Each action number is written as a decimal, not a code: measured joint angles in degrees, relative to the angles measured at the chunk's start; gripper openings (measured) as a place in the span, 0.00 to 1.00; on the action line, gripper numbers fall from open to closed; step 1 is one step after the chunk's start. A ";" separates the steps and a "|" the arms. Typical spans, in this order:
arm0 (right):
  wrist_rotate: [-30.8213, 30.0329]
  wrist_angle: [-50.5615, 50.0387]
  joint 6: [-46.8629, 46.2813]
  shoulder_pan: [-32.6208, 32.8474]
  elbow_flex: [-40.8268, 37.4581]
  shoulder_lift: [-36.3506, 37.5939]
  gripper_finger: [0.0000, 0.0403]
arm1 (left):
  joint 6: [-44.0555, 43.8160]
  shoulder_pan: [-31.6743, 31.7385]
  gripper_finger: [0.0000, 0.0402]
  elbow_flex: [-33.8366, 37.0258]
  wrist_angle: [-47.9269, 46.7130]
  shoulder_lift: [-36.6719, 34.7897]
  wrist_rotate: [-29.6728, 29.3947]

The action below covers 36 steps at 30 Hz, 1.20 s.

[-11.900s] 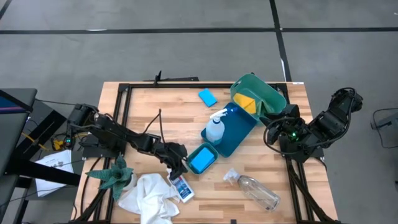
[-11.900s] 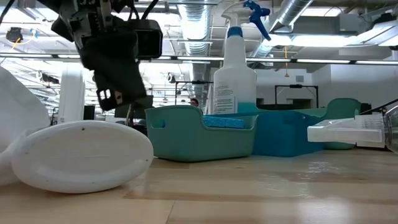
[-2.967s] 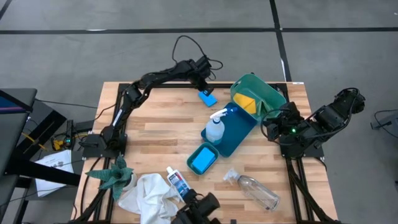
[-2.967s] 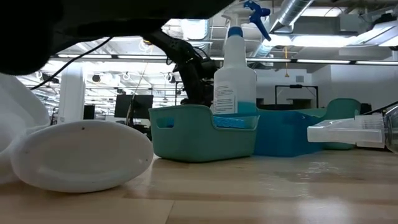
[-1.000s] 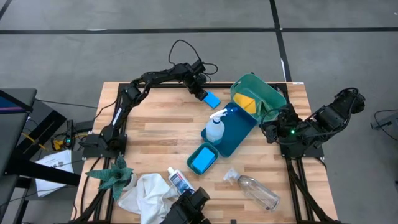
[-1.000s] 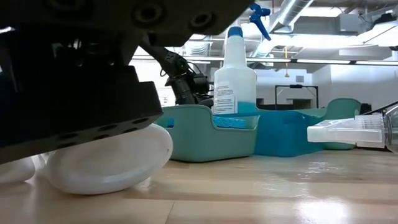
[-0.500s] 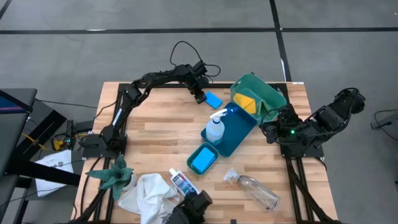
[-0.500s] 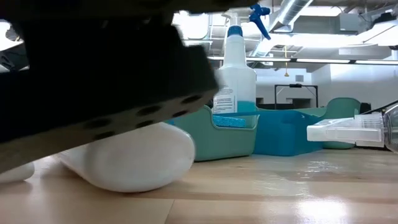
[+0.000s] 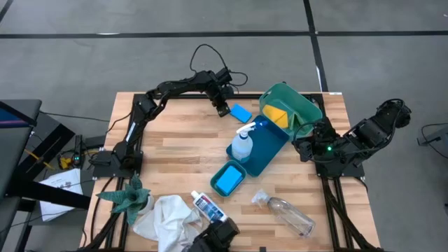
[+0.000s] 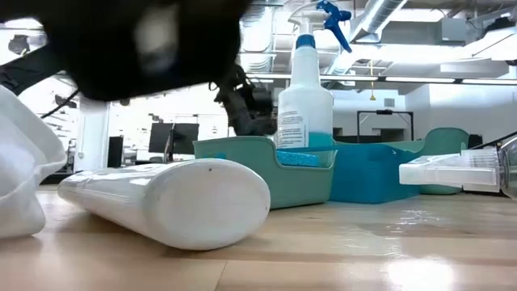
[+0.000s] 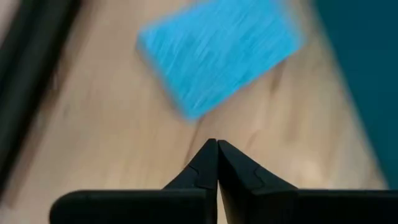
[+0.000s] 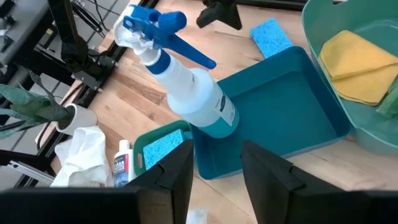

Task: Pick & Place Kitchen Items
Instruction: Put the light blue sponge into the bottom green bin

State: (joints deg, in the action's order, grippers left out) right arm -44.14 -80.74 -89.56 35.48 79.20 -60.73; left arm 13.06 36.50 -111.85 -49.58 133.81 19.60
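A blue sponge (image 9: 241, 113) lies flat on the wood near the table's far edge, next to the green bin (image 9: 302, 105) that holds the yellow pad (image 9: 276, 114). My left gripper (image 9: 224, 110) is shut. In the left wrist view its tips (image 11: 216, 144) stand just short of the sponge (image 11: 217, 56), with bare wood between. My right gripper (image 12: 214, 168) hangs open and empty at the table's right edge. The spray bottle (image 9: 241, 145) stands upright in the dark blue tray (image 9: 271, 143). A second sponge lies in the small teal bin (image 9: 227, 180).
Near the front edge lie a small blue-labelled white bottle (image 9: 205, 207), a white cloth (image 9: 164, 220), a clear bottle (image 9: 287, 213) and a green spiky plant (image 9: 126, 198). A dark object (image 9: 213, 236) juts in at the front edge. Bare wood lies left of centre.
My left gripper has moved across to the far sponge, still shut, and come down slightly; the sponge still lies on the wood. At the front edge the dark object has shifted, and the small white bottle has turned about on the table.
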 joint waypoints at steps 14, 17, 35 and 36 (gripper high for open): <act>-0.52 2.95 -0.46 0.02 0.00 -0.02 0.31 | -12.13 -2.46 0.00 -1.29 18.45 0.23 2.48; -0.91 3.41 -0.01 0.02 0.00 -0.03 0.31 | -12.35 -1.70 0.00 -1.24 14.34 -0.59 2.76; -1.96 14.60 45.69 -31.73 13.88 1.31 0.31 | -20.92 -0.60 0.00 21.44 11.02 -37.42 2.66; 0.89 17.09 49.76 -35.76 15.16 0.95 0.31 | -23.06 -0.60 0.00 23.59 12.64 -40.27 2.65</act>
State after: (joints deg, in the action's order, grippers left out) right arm -43.26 -63.65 -39.80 -0.28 94.36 -59.78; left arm -10.00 35.90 -88.26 -36.94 93.54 22.25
